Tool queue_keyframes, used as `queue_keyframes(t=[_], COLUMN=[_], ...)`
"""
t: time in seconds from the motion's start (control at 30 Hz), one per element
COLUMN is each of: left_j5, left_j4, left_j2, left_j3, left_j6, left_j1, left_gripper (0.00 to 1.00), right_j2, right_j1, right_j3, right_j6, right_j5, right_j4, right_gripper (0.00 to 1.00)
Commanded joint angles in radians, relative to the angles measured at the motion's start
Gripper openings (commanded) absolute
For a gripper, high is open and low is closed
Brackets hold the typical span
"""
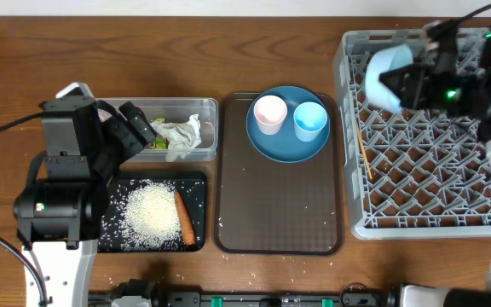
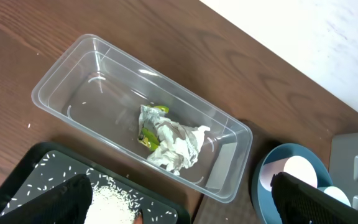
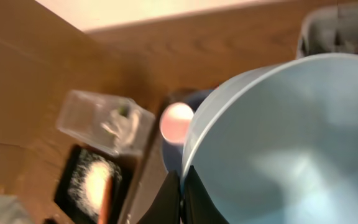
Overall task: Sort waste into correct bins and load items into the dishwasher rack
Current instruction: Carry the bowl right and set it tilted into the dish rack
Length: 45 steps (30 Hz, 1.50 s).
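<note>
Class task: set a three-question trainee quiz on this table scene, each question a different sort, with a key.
1. True or false: the carrot lies in the black tray beside the rice.
2. What does the right gripper hold? A a spoon; B the bowl; C a bottle.
3. Fill in: the wrapper lies in the clear ____.
Key: 1 true; 2 B; 3 tub.
</note>
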Motion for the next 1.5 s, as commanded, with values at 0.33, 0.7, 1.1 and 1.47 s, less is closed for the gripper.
queue_keyframes(t=[0.33,0.7,1.1,1.47], left_j5=[-0.013,-0.013,-0.013,-0.013], left_j4=[-0.002,-0.002,-0.002,-0.002], left_j2=[0.004,0.004,0.004,0.004], left_j3=[0.019,0.019,0.019,0.019], left_j6=[0.014,0.013,0.013,0.013], left_j1=[0.003,0.003,0.003,0.003], left_gripper=[0.94,0.94,0.94,0.94], right_j2=[0.283,0.482,0.611,0.627], right_j1=[-0.1,-0.1,-0.102,-0.153], right_j3=[0.018,0.018,0.018,0.013], right_j6=[0.0,0.002,-0.027,-0.008], right_j5=[-0.544,-0.6,-0.6,-0.596], right_j4=[0.369,0.566,0.608,0.583], right_gripper=[0.01,0.01,0.01,0.01])
